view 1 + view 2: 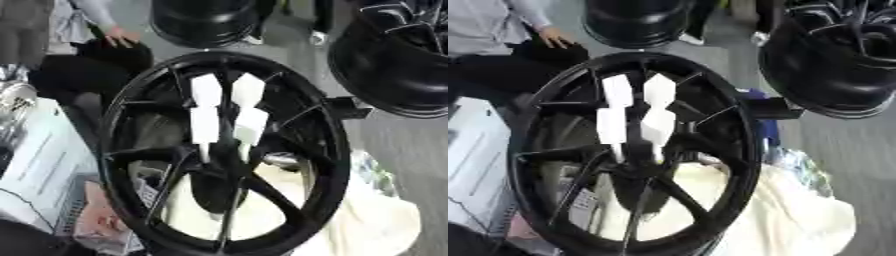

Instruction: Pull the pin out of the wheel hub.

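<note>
A large black spoked wheel hub (337, 150) fills the middle of both views, its face turned toward me. Four white pins stand in two rows out of its centre. The front two pins each look like one blocky white head that narrows to a thin tip where it enters the hub's middle (219, 165). Neither of my hands shows in either view, and nothing touches the pins.
A cream cloth (367, 225) lies under the hub at the lower right. More black wheels stand at the top (206, 22) and the upper right (394, 60). White sheets and a box (44, 170) lie at the left. A person sits at the upper left.
</note>
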